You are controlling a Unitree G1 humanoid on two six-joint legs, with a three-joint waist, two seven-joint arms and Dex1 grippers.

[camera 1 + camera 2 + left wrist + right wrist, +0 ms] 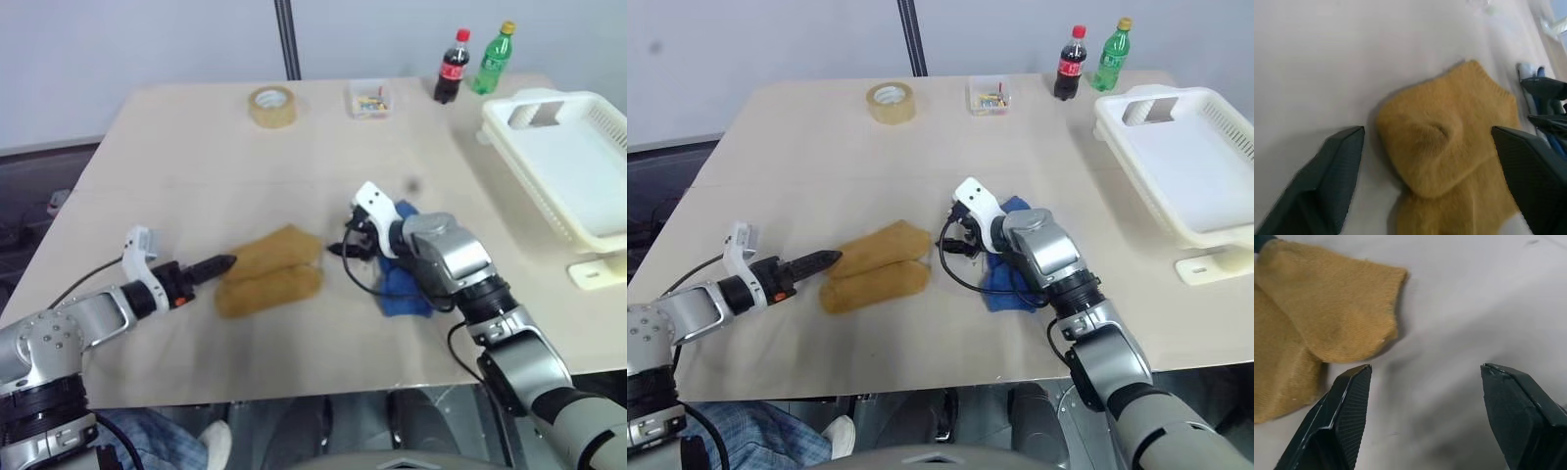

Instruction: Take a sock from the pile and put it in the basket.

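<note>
While beyond pile (pixel 269 270): tape roll (pixel 272 106), bottles (pixel 452 67).

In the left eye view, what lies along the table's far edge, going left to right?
Tape roll → small clear box → cola bottle → green bottle → white basket, whose far end reaches that edge.

Yellow socks (pixel 872 265) between two pincers — white basket (pixel 1176 162) far right
</note>
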